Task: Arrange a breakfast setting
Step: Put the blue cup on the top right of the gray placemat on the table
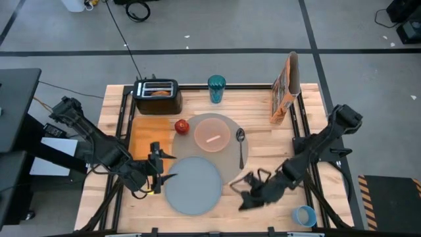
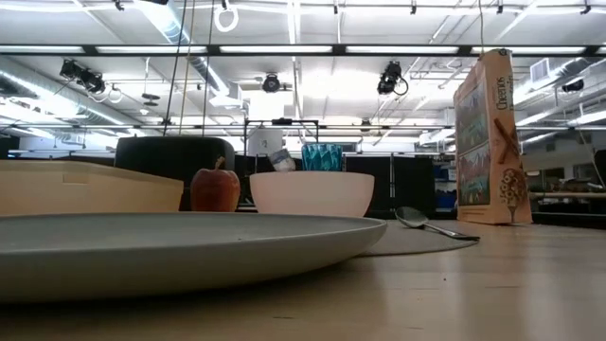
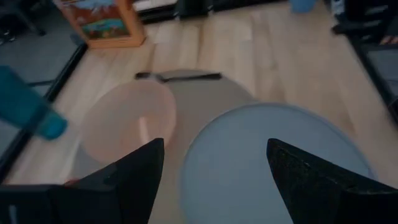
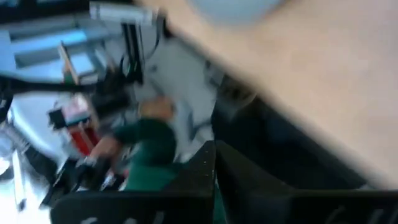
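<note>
The left claw (image 1: 160, 168) is held well above the worktop (image 1: 263, 148) just beside the left rim of the smaller round grey plate (image 1: 193, 185); its fingers (image 3: 311, 177) are spread wide and hold nothing, with the plate's rim between them in the left wrist view. The right claw (image 1: 245, 194) is near the front edge of the worktop, just right of the plate; it is closed. The plate lies at the front centre, overlapping the front edge of the large round grey mat (image 1: 227, 164). The pink bowl (image 1: 212, 135) stands on the mat's rear half. The metal spoon (image 1: 241, 146) lies on the mat's right edge, bowl end toward the rear. The red apple (image 1: 181, 126) rests just left of the bowl, beside an orange board (image 1: 150, 135). A black toaster (image 1: 157, 96) occupies the rear left corner, with a bagel (image 1: 158, 93) in its slot. A teal tumbler (image 1: 216, 88) stands at the rear edge, centre. The orange cereal box (image 1: 285, 89) stands upright near the rear right corner. The small light-blue cup (image 1: 304, 215) sits at the front right corner, well apart from the mat.
</note>
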Available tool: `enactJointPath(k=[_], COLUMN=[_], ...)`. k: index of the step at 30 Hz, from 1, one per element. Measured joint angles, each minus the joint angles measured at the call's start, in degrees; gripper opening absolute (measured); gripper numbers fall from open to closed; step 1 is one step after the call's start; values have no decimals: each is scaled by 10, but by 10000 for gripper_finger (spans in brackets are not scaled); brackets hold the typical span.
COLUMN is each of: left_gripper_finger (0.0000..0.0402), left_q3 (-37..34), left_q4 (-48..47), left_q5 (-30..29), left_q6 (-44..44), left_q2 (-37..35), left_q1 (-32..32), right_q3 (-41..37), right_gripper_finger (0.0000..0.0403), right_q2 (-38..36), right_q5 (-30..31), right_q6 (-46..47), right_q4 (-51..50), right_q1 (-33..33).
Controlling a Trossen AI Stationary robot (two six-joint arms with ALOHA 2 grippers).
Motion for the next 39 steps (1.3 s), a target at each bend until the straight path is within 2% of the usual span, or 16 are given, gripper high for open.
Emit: enactJointPath(k=[2,4,10,15,19,25,29,32,39], left_gripper_finger=[291,291,291,291,291,291,291,291,291], left_q3=[-25,-43,-58,-58,-58,-58,-58,-58,-58], left_q4=[54,94,128,127,126,126,126,126,126], left_q5=[6,6,6,6,6,5,5,5,7], left_q6=[22,38,64,64,68,72,68,66,61], left_q2=[0,0,0,0,0,0,0,0,0], left_q1=[0,1,2,2,2,13,27,33,34], right_q3=[61,140,385,502,511,510,482,458,412], right_gripper_finger=[8,7,8,19,48,111,151,166,169], right_q2=[30,59,141,193,217,220,218,218,210], right_q5=[-26,-57,-169,-201,-205,-135,-196,-197,-196], right_q6=[15,24,83,142,166,242,252,249,250], right_q4=[-24,-91,-405,-631,-735,-830,-895,-882,-818], right_q1=[12,19,51,98,145,212,226,224,225])
